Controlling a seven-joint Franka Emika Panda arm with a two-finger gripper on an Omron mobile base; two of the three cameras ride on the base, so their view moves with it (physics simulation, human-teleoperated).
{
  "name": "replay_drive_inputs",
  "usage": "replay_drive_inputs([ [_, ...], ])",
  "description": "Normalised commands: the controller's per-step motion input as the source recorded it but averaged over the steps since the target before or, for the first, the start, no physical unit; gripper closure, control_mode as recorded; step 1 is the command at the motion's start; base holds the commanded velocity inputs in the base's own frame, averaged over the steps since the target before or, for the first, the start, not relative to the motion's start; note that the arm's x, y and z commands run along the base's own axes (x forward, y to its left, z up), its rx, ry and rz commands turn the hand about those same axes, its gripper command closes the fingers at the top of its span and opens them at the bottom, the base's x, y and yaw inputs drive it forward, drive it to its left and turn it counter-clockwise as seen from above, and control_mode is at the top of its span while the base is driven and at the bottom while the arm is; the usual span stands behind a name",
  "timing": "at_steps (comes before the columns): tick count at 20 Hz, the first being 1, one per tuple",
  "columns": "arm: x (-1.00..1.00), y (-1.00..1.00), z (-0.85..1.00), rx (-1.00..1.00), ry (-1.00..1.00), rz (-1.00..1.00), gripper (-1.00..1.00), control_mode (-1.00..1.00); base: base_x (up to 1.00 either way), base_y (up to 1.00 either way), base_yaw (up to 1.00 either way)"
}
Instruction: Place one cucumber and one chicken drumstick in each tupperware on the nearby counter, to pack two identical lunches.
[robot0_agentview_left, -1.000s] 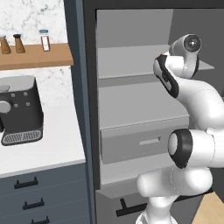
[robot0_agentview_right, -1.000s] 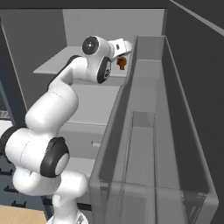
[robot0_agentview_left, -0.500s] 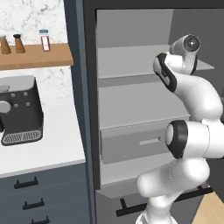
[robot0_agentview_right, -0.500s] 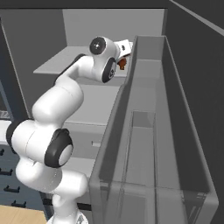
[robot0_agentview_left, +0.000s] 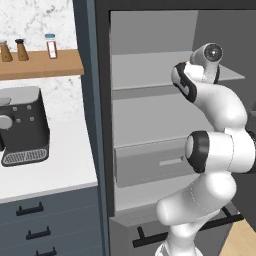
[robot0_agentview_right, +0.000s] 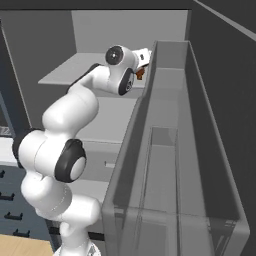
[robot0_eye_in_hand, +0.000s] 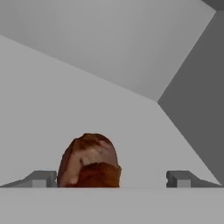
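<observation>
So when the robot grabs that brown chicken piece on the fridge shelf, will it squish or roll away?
Probably not much squish: the chicken drumstick looks like a firm, lumpy chunk. Its rounded top suggests it could rock or roll a little if one finger of the open gripper nudges it first. Its surface looks slightly glossy, so it may be a bit slippery on the smooth grey shelf.

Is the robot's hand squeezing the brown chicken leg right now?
No. In the hand view the gripper is wide open, and the chicken drumstick lies on the fridge shelf between its fingertips.
</observation>
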Motion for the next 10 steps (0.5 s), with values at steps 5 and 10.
replay_drive_inputs([
  [5, 0.22, 0.0, -0.15, 0.0, 0.0, 0.0, -1.0, -1.0, 0.0, 0.0, 0.0],
  [10, 0.15, -0.09, -0.08, 0.0, 0.01, 0.0, -1.0, -1.0, 0.0, 0.0, 0.0],
])
